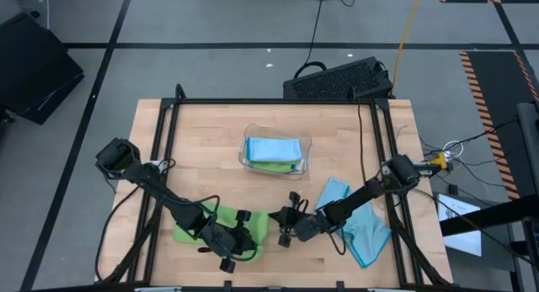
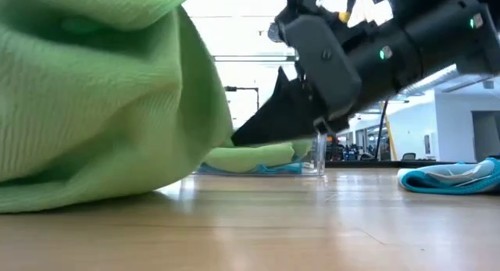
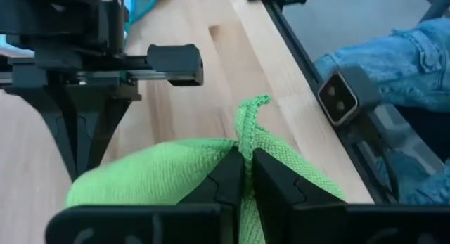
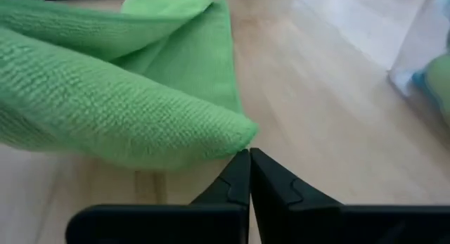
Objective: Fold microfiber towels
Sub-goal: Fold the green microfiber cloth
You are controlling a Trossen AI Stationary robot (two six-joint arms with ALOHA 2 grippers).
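The lime towel (image 1: 221, 225) at the bench's near edge looks light and floppy, so grab hemmed corners: left claw (image 3: 246, 175) pinches its edge, right claw (image 4: 249, 175) pressed together beside it, apparently empty.

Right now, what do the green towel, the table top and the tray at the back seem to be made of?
Green towel: soft microfiber-like cloth, matte, with a fine looped weave and a stitched hem.
Table top: light wood, smooth, with visible plank seams and a slight sheen.
Tray: clear glossy plastic, probably; the folded towels show through its walls.
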